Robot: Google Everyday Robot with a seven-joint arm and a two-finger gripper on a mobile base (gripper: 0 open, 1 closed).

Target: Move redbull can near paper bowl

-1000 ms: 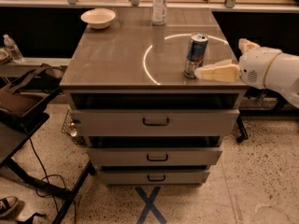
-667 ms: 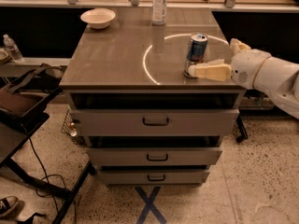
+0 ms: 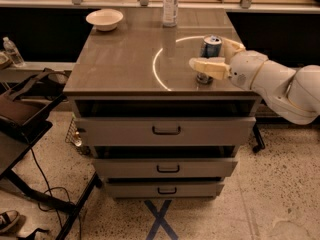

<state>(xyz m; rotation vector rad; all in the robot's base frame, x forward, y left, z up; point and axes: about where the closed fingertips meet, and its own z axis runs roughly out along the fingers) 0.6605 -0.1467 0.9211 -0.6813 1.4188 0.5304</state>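
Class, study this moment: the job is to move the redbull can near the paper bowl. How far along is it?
Done: the approach. The end effector is at the redbull can, on the right side of the tabletop. In hand: securing the can; whether it is held cannot be told. Left: the whole carry, since the paper bowl sits at the far left corner, well apart from the can.

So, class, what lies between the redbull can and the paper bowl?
Only bare tabletop, with a curved glare, in the camera view; the gripper sits at the redbull can.
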